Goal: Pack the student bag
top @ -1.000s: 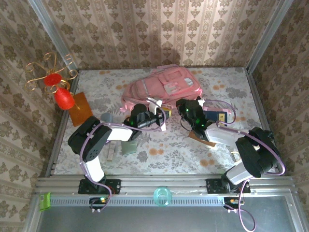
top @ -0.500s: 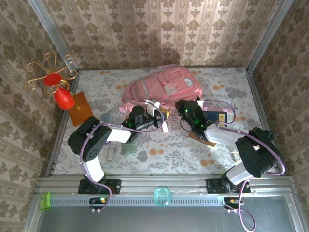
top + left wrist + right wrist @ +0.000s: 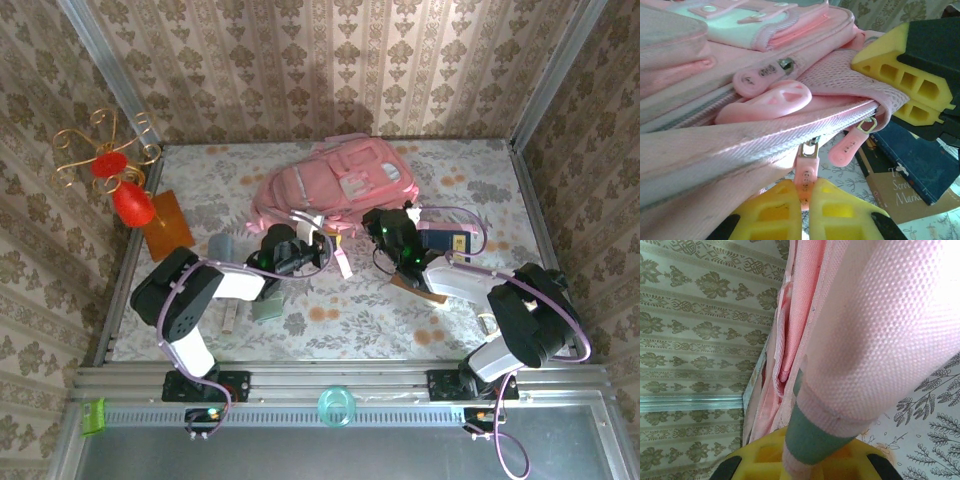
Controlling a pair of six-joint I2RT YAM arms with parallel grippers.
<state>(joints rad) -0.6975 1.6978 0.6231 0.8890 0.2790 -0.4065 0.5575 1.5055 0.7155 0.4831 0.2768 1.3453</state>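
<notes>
both arms reach forward from their bases, elbows out, forearms angled inward toward each other. left gripper [image 3: 322,243] [image 3: 805,202] — yellow fingers pressed together, pinching a zip pull [image 3: 804,172] of the student bag [image 3: 345,178]. right gripper [image 3: 376,222] [image 3: 805,460] — jaws clamped on the bag's pink mesh strap [image 3: 865,340].

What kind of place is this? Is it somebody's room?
Probably a robot test booth dressed like a room, not a real one: wallpapered walls sit in a metal frame, and two robot arms are bolted by a flowery table holding a pink backpack.
</notes>
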